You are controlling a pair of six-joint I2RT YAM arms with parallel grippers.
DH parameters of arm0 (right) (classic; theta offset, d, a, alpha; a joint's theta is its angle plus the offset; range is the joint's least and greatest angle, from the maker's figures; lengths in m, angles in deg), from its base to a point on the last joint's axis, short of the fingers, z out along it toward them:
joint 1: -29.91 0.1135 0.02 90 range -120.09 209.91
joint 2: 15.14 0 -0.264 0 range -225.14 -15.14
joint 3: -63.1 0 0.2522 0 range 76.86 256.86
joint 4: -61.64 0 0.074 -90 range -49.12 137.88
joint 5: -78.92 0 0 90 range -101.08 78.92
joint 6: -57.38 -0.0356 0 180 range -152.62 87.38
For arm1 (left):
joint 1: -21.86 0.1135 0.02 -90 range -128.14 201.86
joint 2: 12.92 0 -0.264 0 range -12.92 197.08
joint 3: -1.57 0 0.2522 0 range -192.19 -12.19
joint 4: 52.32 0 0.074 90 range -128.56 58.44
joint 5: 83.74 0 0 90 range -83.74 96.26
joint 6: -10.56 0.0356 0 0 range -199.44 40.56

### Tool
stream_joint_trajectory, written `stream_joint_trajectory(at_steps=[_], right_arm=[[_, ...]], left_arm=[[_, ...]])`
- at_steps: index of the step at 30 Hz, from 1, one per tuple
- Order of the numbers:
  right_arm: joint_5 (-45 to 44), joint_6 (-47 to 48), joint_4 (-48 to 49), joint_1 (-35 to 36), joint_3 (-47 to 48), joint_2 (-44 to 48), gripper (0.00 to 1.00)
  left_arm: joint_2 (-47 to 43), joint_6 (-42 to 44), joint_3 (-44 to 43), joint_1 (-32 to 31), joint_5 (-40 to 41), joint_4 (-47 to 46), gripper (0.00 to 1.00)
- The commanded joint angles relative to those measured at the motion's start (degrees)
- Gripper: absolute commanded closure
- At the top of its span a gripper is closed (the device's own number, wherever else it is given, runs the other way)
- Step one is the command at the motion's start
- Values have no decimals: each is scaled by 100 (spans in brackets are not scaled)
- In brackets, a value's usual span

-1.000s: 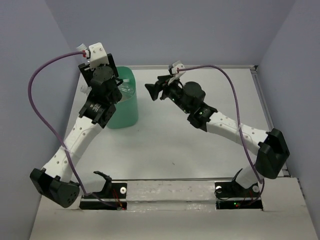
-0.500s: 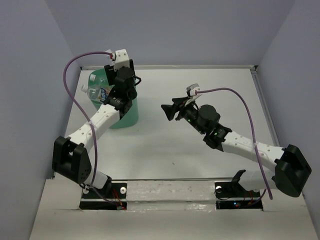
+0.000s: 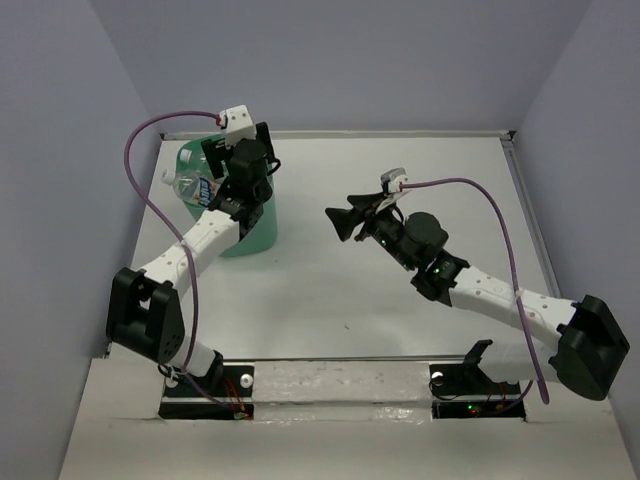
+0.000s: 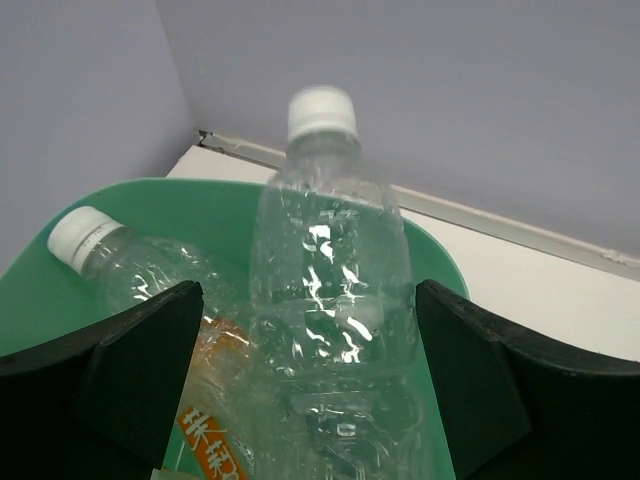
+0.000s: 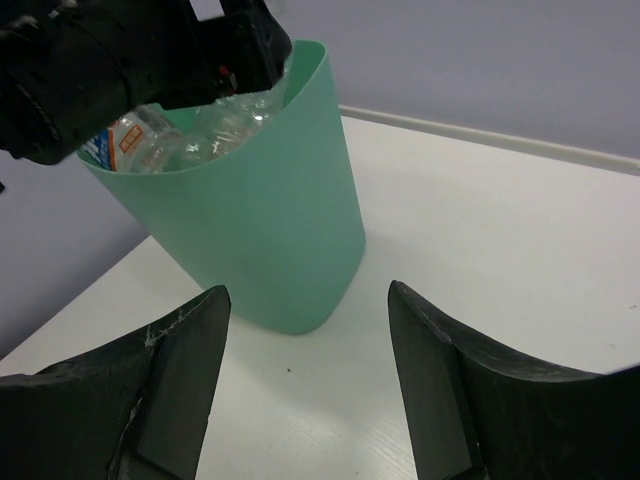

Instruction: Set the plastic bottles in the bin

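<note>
The mint-green bin (image 3: 250,225) stands at the far left of the table. My left gripper (image 3: 235,172) hangs over its rim, jaws wide open. In the left wrist view a clear bottle with a white cap (image 4: 330,280) lies between the open fingers (image 4: 140,370) inside the bin (image 4: 200,200), next to another clear bottle (image 4: 110,255) and an orange-labelled one (image 4: 210,440). A blue-labelled bottle (image 3: 192,185) shows in the bin from above. My right gripper (image 3: 340,222) is open and empty, right of the bin; its wrist view shows the bin (image 5: 260,220) with bottles (image 5: 180,140) inside.
A raised strip (image 3: 400,132) edges the table's back, with walls behind and at both sides. Two separate black mounting plates (image 3: 340,385) with the arm bases sit along the near edge. White table top (image 3: 330,300) lies between the bin and the right arm.
The left arm has swung so its gripper sits at the bin's right rim, and the bottle now lies in the bin. The right gripper has drawn back to the right and nearer.
</note>
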Motion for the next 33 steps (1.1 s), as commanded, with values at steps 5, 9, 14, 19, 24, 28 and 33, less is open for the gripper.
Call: stream_joint_trajectory(at_steps=[5,9,14,19,24,28,33], right_arm=[[89,-142,366,7,36,-25,30],[36,-133,278,7,45,98,30],[10,-116,172,7,62,248,30],[19,-107,-188,7,159,528,30],[-513,-185,-1390,7,439,1064,14],[-1518,-81,-2261,7,440,1767,0],[-1985,17,-3693,7,685,3459,0]], left_arm=[[-753,-49,-698,14,-212,358,1],[-937,-40,-840,14,-265,561,1],[-1201,-180,-656,23,-370,622,1],[-1816,-610,-743,5,-906,1000,1],[-3166,-1207,-288,-3,-2478,1273,1],[-4355,-1656,372,-3,-3235,1440,1],[-5551,-1587,777,-12,-3246,1896,1]])
